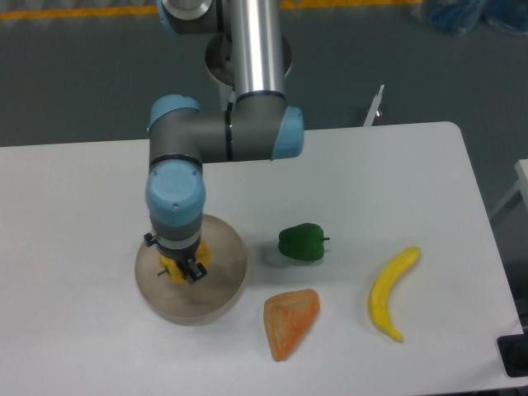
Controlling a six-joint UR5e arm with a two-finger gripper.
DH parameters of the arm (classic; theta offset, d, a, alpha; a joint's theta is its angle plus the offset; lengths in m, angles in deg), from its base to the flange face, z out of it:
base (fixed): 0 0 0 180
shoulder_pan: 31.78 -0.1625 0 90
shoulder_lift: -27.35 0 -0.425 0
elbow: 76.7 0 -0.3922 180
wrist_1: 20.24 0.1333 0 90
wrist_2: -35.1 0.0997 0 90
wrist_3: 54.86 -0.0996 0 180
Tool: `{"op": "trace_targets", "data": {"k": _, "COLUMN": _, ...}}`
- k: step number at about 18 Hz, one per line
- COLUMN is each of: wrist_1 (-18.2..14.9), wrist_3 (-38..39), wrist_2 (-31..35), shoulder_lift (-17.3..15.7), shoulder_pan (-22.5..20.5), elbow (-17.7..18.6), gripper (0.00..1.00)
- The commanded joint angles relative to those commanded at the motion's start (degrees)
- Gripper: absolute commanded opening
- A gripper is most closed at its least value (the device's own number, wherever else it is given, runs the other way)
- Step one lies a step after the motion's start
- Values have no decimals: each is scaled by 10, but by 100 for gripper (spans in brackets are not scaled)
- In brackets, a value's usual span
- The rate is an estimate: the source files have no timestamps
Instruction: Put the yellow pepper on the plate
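The plate [223, 285] sits left of centre on the white counter [74, 247], well in from every edge, with bare counter to its left and behind it. The green pepper [302, 242], orange wedge [290, 322] and banana [391, 291] lie to its right, apart from it. Over the plate, the gripper [183, 269] appears to have its jaws closed on the yellow pepper [201, 257], though the wrist hides most of it: only yellow-orange lobes show.

Lighting even, bright, diffuse overhead. Soft short shadows under objects on the table [99, 190]. Slight overall softness; mild glare
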Motion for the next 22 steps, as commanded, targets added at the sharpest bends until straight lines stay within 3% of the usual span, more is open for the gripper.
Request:
{"op": "trace_targets", "data": {"k": 1, "wrist_1": 2, "wrist_3": -3, "wrist_2": 0, "shoulder_lift": -1, "shoulder_pan": -1, "elbow": 2, "gripper": 97}}
{"op": "trace_targets", "data": {"k": 2, "wrist_1": 2, "wrist_3": -2, "wrist_2": 0, "shoulder_lift": -1, "shoulder_pan": -1, "elbow": 3, "gripper": 100}}
{"op": "trace_targets", "data": {"k": 10, "wrist_1": 16, "wrist_3": -3, "wrist_2": 6, "shoulder_lift": -14, "shoulder_pan": -10, "elbow": -24, "gripper": 100}}
{"op": "trace_targets", "data": {"k": 15, "wrist_1": 64, "wrist_3": -14, "wrist_2": 17, "shoulder_lift": -29, "shoulder_pan": -92, "elbow": -52, "gripper": 100}}
{"op": "trace_targets", "data": {"k": 17, "wrist_1": 94, "wrist_3": -34, "wrist_2": 74, "shoulder_lift": -33, "shoulder_pan": -125, "elbow": -50, "gripper": 100}}
{"op": "trace_targets", "data": {"k": 19, "wrist_1": 92, "wrist_3": -77, "wrist_2": 118, "shoulder_lift": -34, "shoulder_pan": -149, "elbow": -49, "gripper": 100}}
{"op": "trace_targets", "data": {"k": 22, "wrist_1": 90, "wrist_3": -124, "wrist_2": 120, "shoulder_lift": -33, "shoulder_pan": -189, "elbow": -50, "gripper": 100}}
